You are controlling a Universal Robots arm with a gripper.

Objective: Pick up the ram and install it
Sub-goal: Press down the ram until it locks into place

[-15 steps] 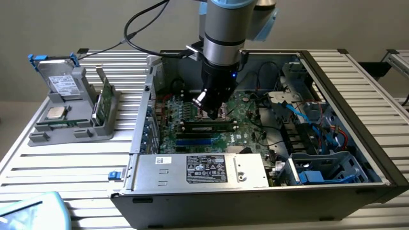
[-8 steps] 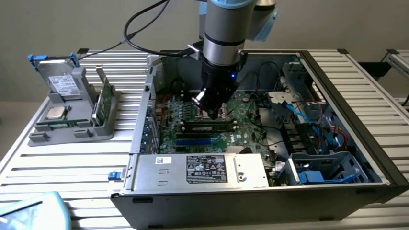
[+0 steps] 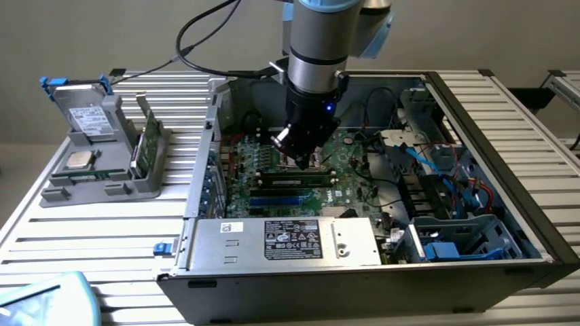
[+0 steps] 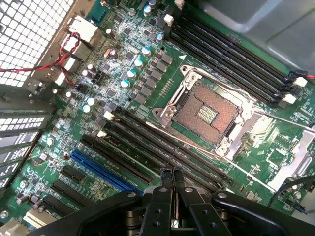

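hovering inside the open computer case [image 3: 534, 224], our gripper [image 4: 172, 178] hangs with fingers pinched together, empty, just above the ram [image 3: 294, 180] lying in a motherboard slot [image 4: 147, 147]; we judge an uneven push could leave it half-seated or scrape the cpu socket [image 4: 204, 113].

The power supply [image 3: 281, 241] carries a dark label and a small white sticker. Neither can be read.
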